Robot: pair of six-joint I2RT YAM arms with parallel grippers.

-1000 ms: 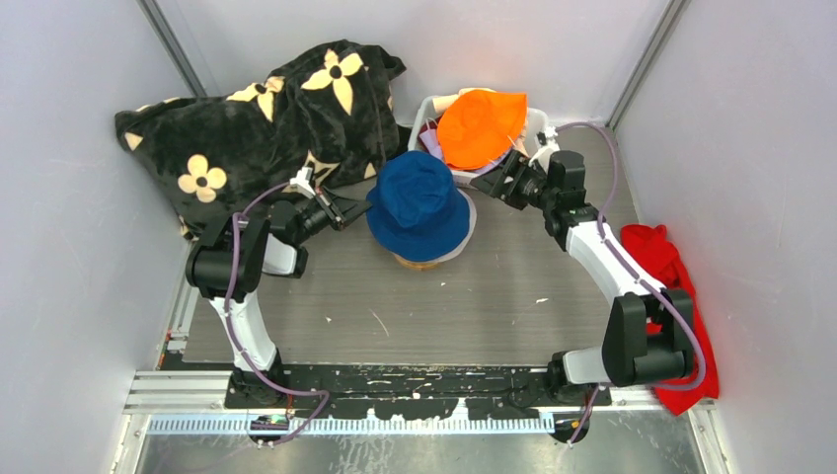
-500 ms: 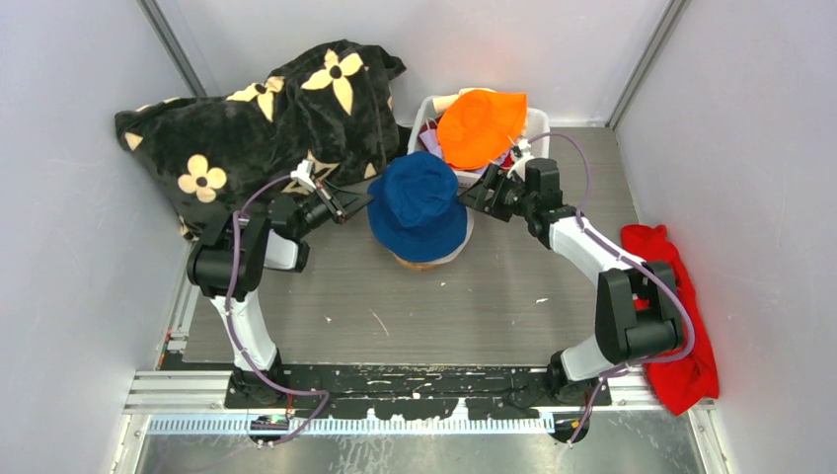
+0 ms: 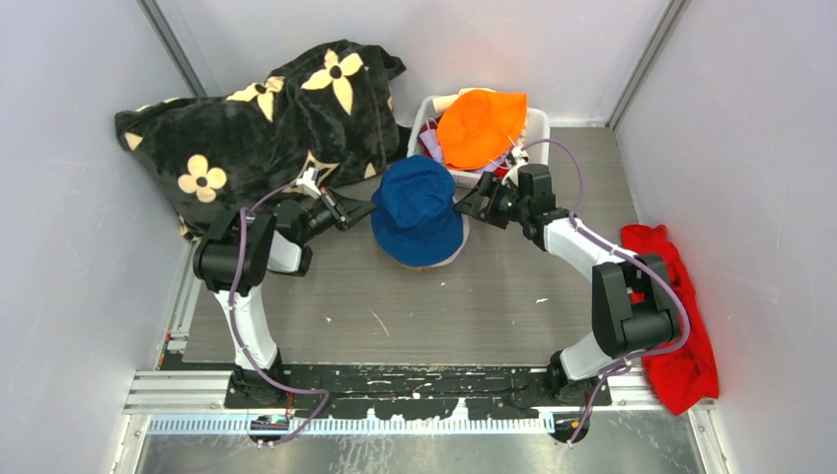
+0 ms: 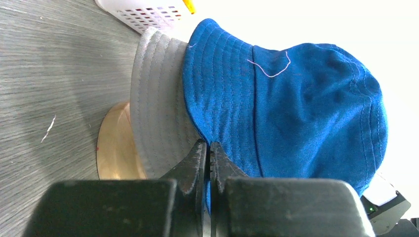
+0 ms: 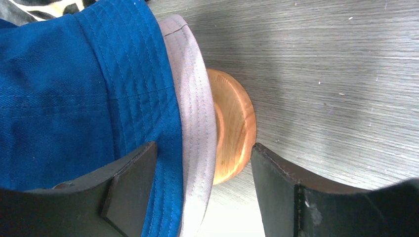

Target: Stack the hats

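A blue hat (image 3: 419, 209) sits over a grey hat (image 4: 158, 123) on a round wooden stand (image 5: 232, 128) at the table's middle back. My left gripper (image 3: 363, 209) is at its left side, shut on the blue hat's (image 4: 276, 98) brim, and a strip of blue cloth shows between the fingers (image 4: 197, 158). From the right, my right gripper (image 3: 472, 205) stands open. Its jaws straddle the blue brim (image 5: 148, 89), the grey brim (image 5: 195, 98) and the stand's edge without closing on them. An orange hat (image 3: 479, 126) lies on top of a white basket (image 3: 536, 123) behind.
A large black blanket with cream flowers (image 3: 257, 128) is heaped at the back left, close to the left arm. A red cloth (image 3: 681, 326) lies along the right wall. More cloth in purple tones (image 3: 431, 146) shows in the basket under the orange hat.
My right gripper has swung left from beside the basket to the blue hat's right brim. The blue hat has shifted slightly and now covers more of the stand's front edge. The left gripper stays shut.
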